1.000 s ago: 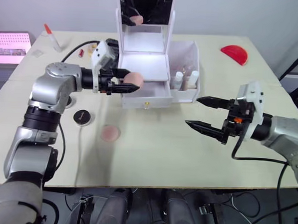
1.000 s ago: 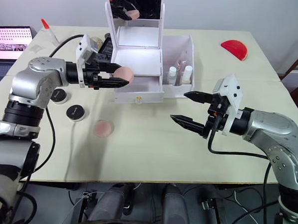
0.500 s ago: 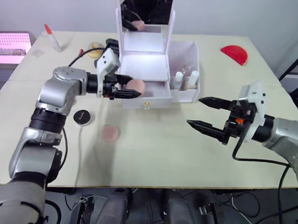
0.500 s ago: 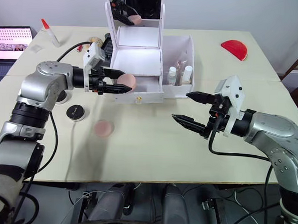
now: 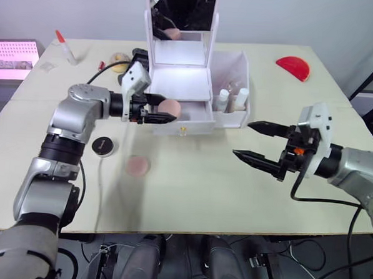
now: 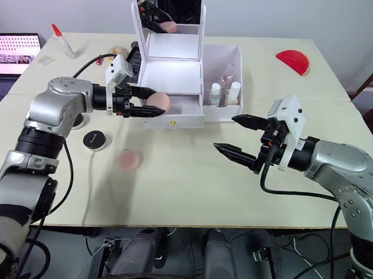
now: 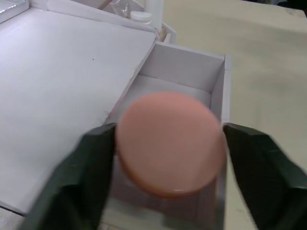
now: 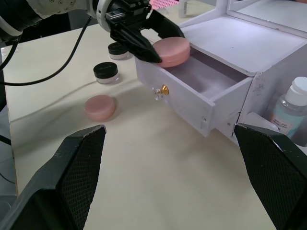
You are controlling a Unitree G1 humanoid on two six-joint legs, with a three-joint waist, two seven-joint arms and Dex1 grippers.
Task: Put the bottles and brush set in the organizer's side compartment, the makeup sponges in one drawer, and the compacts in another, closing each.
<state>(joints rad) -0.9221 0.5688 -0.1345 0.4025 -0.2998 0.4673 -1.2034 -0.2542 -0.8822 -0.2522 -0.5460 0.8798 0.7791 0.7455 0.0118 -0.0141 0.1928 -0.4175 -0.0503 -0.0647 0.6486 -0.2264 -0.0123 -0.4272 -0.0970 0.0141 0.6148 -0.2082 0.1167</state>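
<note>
Right gripper (image 6: 237, 135) hovers nearest, above the bare table (image 6: 190, 190) in front of the organizer (image 6: 177, 83), its arm reaching in from the right with the forearm roughly level; the two black fingers point toward the robot's left and stand wide apart, holding nothing.

Farther in on the left half of the table lies one of the makeup sponges, a pink puff (image 6: 128, 159), flat on the surface. Just beyond it sits a compact (image 6: 94, 139) with a black lid, and a second compact (image 8: 117, 48) rests nearer the left arm's elbow, partly hidden in the head views.

Beyond these, the left arm bends at the elbow and stretches its forearm level toward the robot's right, bringing the left gripper (image 6: 152, 104) to the organizer's front. Its fingers are clamped on the other sponge (image 7: 170, 143), one finger at each edge of the disc, held flat just over the pulled-out drawer (image 8: 192, 98). The drawer's gold knob (image 8: 164, 89) faces the table's near side.

On the organizer's right, the side compartment (image 6: 231, 64) holds white-capped bottles (image 6: 225, 93) standing upright. At the back rises the upright mirror (image 6: 175, 4). A red half-round object (image 6: 294, 60) lies on the far right of the table.
</note>
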